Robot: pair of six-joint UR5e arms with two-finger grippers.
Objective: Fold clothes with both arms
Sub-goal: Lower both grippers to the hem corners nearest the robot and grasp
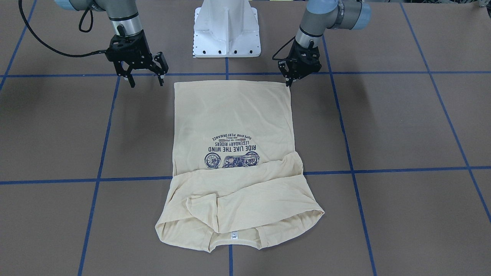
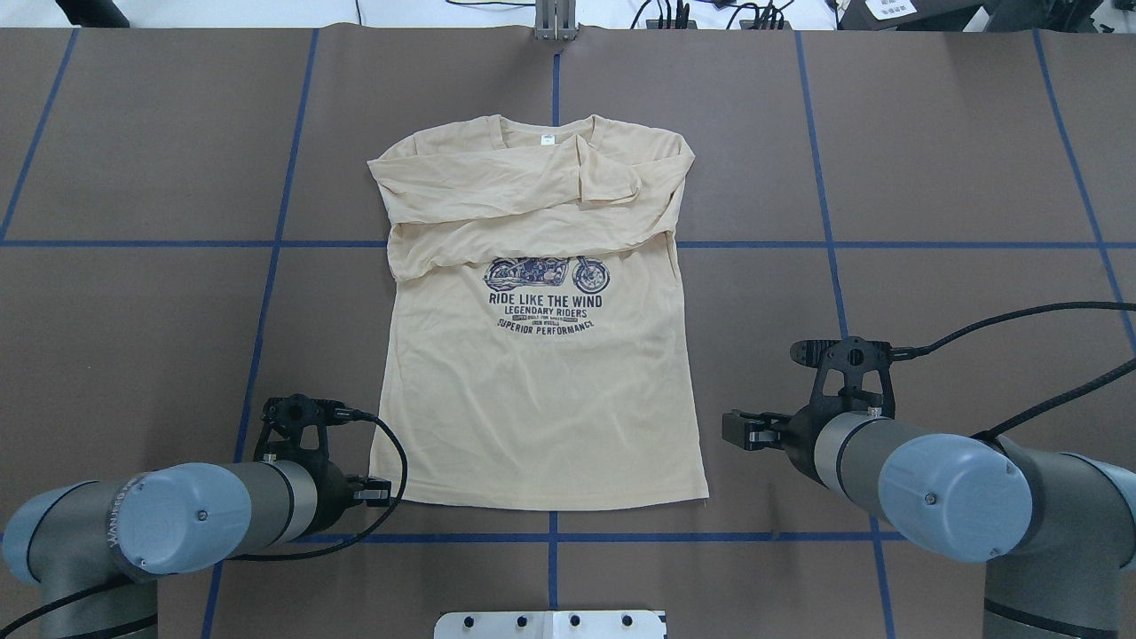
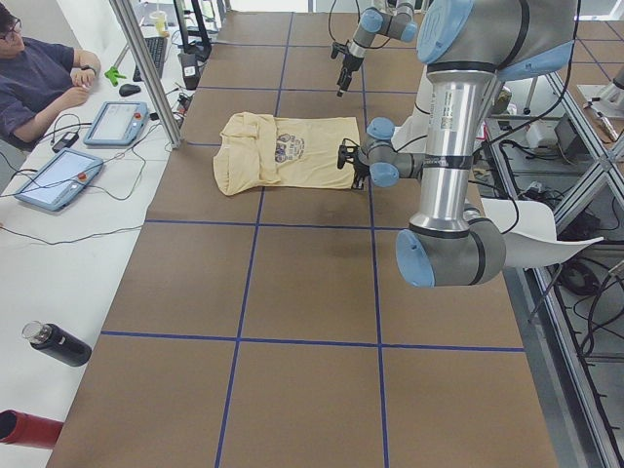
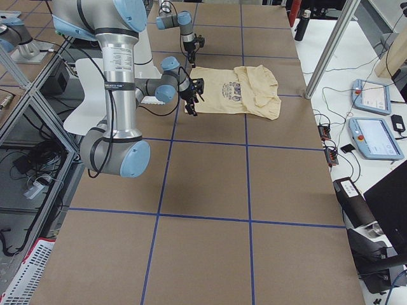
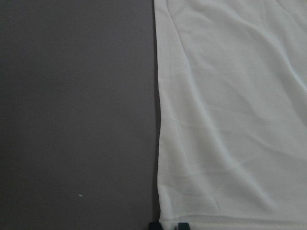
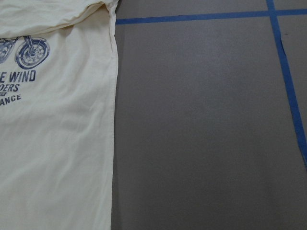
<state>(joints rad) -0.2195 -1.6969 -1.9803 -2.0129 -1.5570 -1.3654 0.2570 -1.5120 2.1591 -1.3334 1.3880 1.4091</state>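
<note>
The cream-yellow T-shirt lies flat, print up, with both sleeves folded across its chest and its neck label at the far end from the robot. It also shows in the overhead view. My left gripper stands at one corner of the hem, its jaws closed on the fabric edge; the left wrist view shows both fingertips pinching the shirt's corner. My right gripper is open and empty, hovering just beside the other hem corner. The right wrist view shows the shirt's side edge, part of its print and bare table.
The white pedestal base stands just behind the hem. Blue tape lines cross the brown table. In the exterior left view a seated operator, tablets, a metal post and a black bottle line the far side.
</note>
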